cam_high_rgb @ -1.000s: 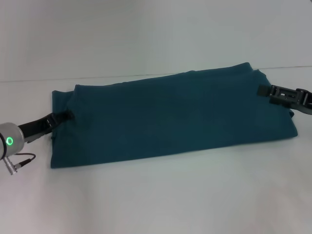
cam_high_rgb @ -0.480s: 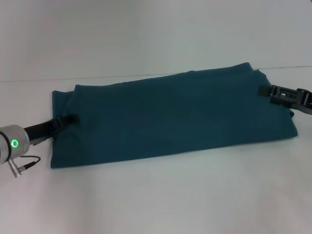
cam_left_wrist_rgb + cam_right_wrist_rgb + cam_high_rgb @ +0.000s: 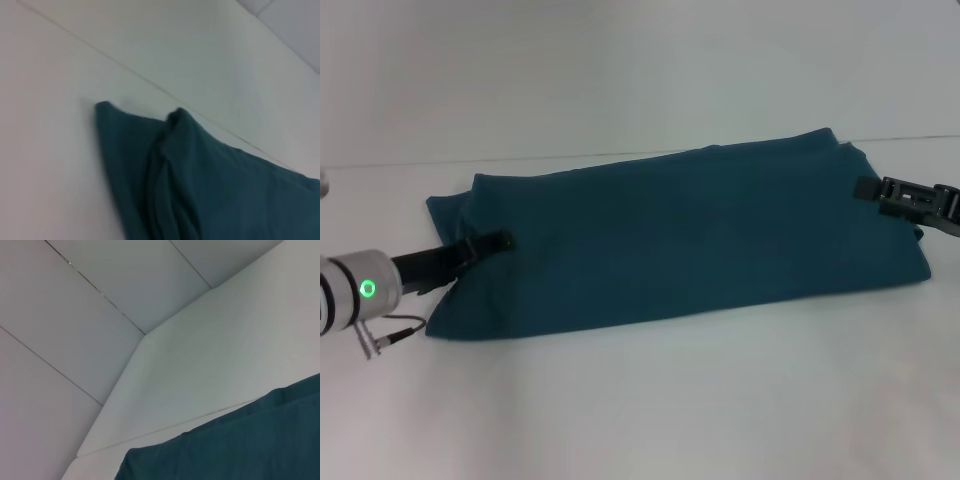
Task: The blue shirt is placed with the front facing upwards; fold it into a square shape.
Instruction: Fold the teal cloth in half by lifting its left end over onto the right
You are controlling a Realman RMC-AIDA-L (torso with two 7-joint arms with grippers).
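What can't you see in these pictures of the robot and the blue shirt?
- The blue shirt: its chest print isn't visible in the head view; it's folded into a long band.
- Left claw: head view, too small and dark to tell open or shut.
- Right claw: same; its arm is cut off by the picture's edge.
- Both wrist views: only shirt, table and grey panels, no claw fingers.

Bare white table (image 3: 650, 400) lies open before the folded blue shirt (image 3: 680, 240), and I could pass freely there. My left gripper (image 3: 498, 241) and right gripper (image 3: 865, 187) occupy its two ends.
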